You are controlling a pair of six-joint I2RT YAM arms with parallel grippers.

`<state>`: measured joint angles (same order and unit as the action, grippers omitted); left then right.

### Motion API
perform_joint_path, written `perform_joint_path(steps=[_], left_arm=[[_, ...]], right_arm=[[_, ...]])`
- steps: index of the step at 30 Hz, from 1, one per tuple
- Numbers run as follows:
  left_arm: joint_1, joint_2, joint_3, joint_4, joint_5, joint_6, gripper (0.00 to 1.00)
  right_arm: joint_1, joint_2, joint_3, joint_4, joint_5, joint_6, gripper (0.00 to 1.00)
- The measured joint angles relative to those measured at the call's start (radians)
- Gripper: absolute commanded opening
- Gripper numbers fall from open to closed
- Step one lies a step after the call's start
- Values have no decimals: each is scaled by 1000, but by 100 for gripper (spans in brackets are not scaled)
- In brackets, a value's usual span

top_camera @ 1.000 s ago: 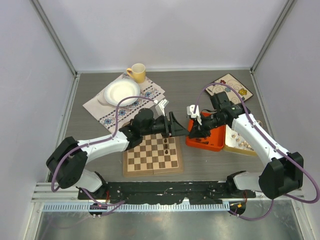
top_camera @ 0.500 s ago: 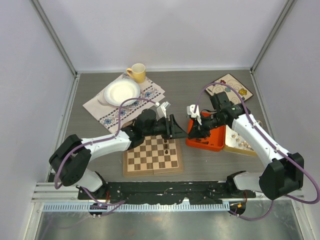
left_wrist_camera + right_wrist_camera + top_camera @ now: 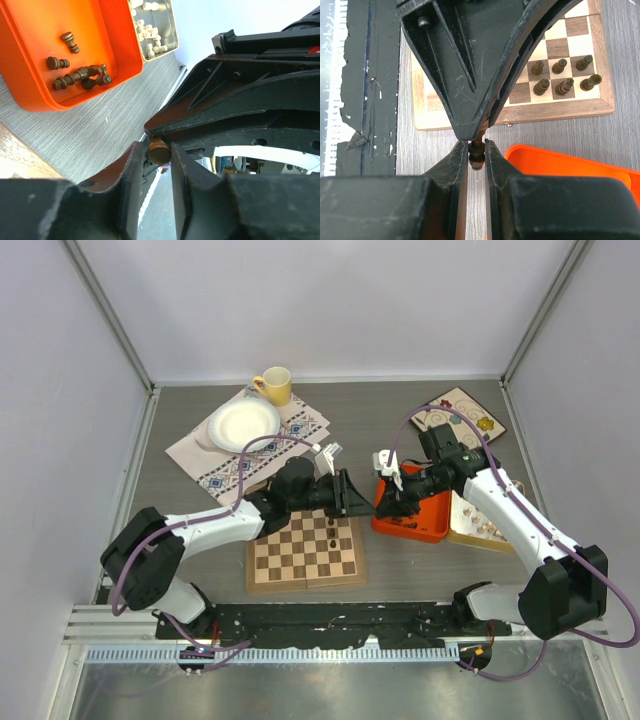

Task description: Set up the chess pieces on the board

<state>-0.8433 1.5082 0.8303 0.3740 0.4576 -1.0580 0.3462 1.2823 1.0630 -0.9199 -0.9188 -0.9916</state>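
Above the table, between the board (image 3: 305, 558) and the orange tray (image 3: 428, 527), my two grippers meet tip to tip. My right gripper (image 3: 476, 149) is shut on a dark chess piece (image 3: 476, 159), pinching its slim upper part. My left gripper (image 3: 157, 148) stands narrowly open around that piece's round base (image 3: 160, 153). The base touches one finger, with a sliver of gap at the other. Several dark pieces (image 3: 563, 76) stand on the board's right-hand rows. More dark pieces (image 3: 80, 76) lie in the orange tray (image 3: 30, 95).
A tin of cream pieces (image 3: 150, 30) sits beside the orange tray. A yellow cup (image 3: 275, 386) and a white plate (image 3: 243, 424) rest on a patterned cloth (image 3: 200, 468) at the back left. A floral square plate (image 3: 462, 412) lies at the back right.
My left gripper has moved slightly down at the right gripper, and its jaws have narrowed around the piece's base. The right gripper has held still with the piece.
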Motion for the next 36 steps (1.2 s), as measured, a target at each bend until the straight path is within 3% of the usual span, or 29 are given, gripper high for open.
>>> perform_joint_path(steps=[4, 9, 15, 22, 27, 33, 36], left_arm=[[-1, 1, 4, 0, 6, 0, 9], [-1, 1, 4, 0, 6, 0, 6], [13, -73, -54, 29, -31, -14, 5], [98, -294, -235, 160, -93, -68, 6], [141, -381, -311, 266, -123, -111, 6], [145, -425, -314, 340, -137, -125, 6], [145, -429, -314, 361, -144, -136, 6]], right_arm=[[0, 0, 0, -1, 3, 1, 11], [0, 0, 0, 0, 4, 19, 38], [-1, -8, 23, 4, 52, 92, 56], [-29, -44, 130, 24, 29, 243, 59], [-31, -47, 132, 231, -90, 583, 58], [-20, 14, 46, 816, -170, 1329, 57], [-7, 46, -1, 1007, -172, 1590, 56]])
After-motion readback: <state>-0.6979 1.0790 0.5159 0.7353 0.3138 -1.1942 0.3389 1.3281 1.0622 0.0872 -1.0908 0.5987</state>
